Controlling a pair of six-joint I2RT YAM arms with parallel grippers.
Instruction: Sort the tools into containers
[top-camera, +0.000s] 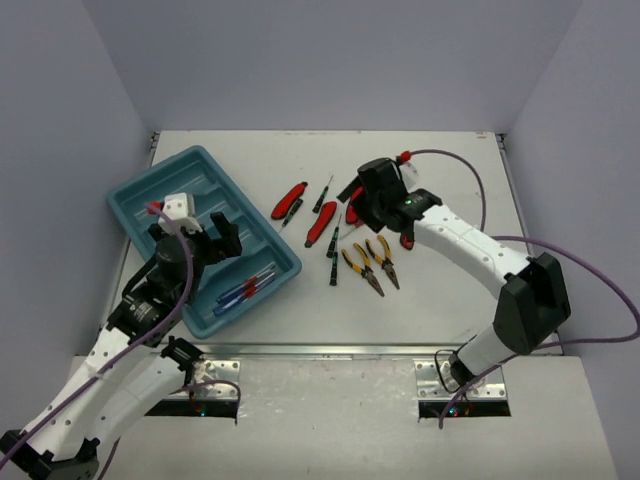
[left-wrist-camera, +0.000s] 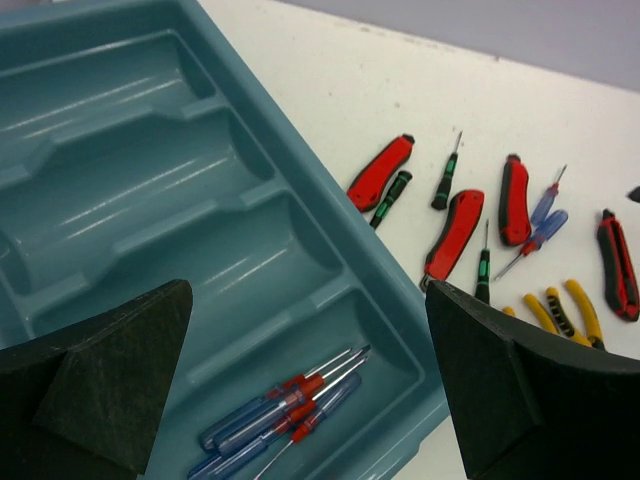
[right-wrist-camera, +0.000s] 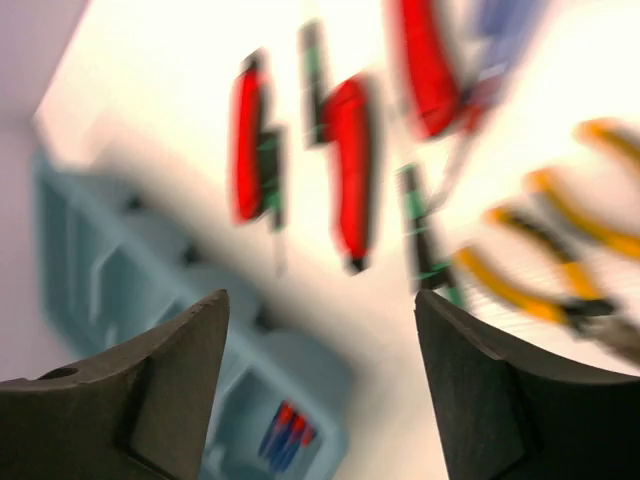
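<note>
Bright, even overhead light with soft shadows. Glare streaks the teal-blue rectangular plastic tray (left-wrist-camera: 130, 190). The right wrist view is heavily motion-blurred.

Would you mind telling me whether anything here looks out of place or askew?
Nothing looks damaged or spilled. The tray sits diagonal on the table, and only its nearest compartment holds tools, blue screwdrivers; the rest lie loose beside it.

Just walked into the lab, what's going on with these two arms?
They are sorting tools into the teal tray. Blue screwdrivers lie in its nearest compartment. The left gripper hovers open over the tray. The right gripper is open above the red cutters, thin screwdrivers and yellow pliers on the table, holding nothing.
</note>
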